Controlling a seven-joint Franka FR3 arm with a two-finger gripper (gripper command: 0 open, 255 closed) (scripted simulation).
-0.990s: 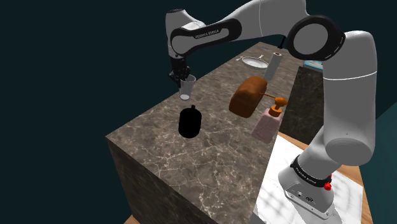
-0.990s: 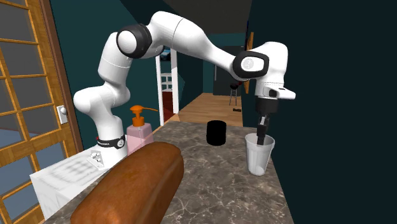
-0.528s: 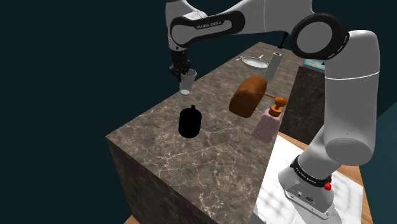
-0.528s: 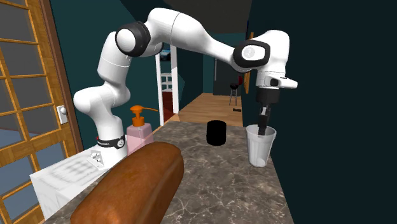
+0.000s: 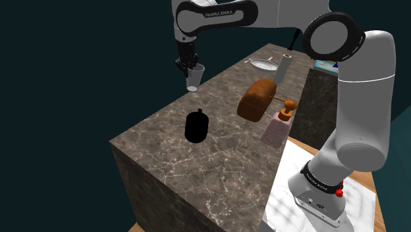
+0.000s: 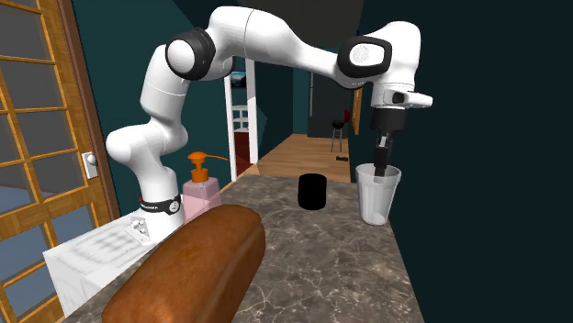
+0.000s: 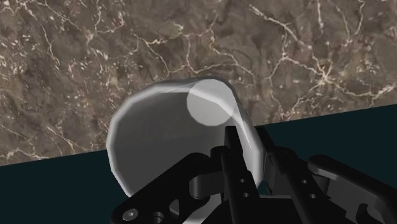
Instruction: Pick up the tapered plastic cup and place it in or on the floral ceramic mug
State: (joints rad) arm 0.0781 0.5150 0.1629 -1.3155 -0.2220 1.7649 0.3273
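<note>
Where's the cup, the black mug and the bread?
cup (image 6: 377,204): second exterior view, on its side wall.
mug (image 5: 196,127): shoulder view, middle of its black body.
bread (image 5: 257,100): shoulder view, middle of the crust.

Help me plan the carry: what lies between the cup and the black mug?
Nothing; only bare counter lies between the cup and the black mug, as the shoulder view shows.

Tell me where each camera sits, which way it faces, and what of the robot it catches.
Shoulder view: beside and behind the stand, looking down over the marble counter; stand, arm, gripper clasping the cup.
Second exterior view: low behind the bread loaf, facing the arm across the counter; arm, stand, gripper.
Wrist view: on the hand, looking down over the cup onto the counter; black fingers.
Both exterior views share cup, black mug, loaf, soap dispenser.
</note>
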